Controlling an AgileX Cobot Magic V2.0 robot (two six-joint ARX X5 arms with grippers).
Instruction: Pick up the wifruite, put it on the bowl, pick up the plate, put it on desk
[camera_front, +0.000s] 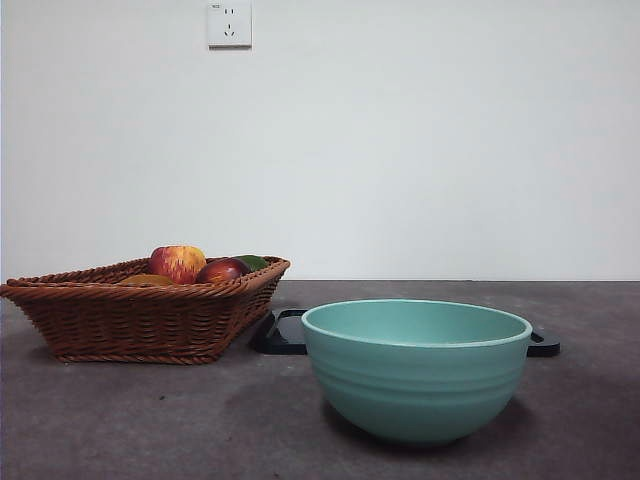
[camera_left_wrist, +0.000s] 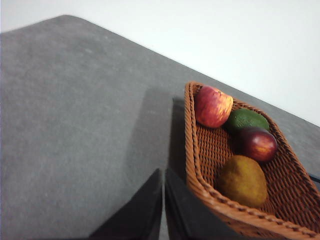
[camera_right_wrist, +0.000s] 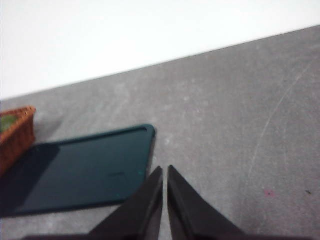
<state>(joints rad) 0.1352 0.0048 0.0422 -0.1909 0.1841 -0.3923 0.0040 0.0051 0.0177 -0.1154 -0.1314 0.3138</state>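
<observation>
The wifruite (camera_left_wrist: 242, 180), an ochre-brown oval, lies in the brown wicker basket (camera_left_wrist: 200, 185); from the front only its top (camera_front: 145, 280) shows over the rim. The teal bowl (camera_front: 415, 370) stands empty near the desk's front. Behind it lies the plate (camera_front: 288, 333), flat, dark and rectangular, seen as a dark teal slab (camera_right_wrist: 85, 170) in the right wrist view. My left gripper (camera_left_wrist: 163, 174) hangs shut above the desk (camera_left_wrist: 75, 125) just outside the basket's rim. My right gripper (camera_right_wrist: 165, 171) is shut and empty over the desk beside the plate's corner. Neither arm shows in the front view.
The basket (camera_front: 140, 315) stands at the left and also holds a red-and-yellow apple (camera_left_wrist: 212, 106), a green fruit (camera_left_wrist: 245, 119) and a dark red fruit (camera_left_wrist: 257, 144). Its corner (camera_right_wrist: 15, 135) lies close to the plate. A white wall with a socket (camera_front: 229, 23) closes the back.
</observation>
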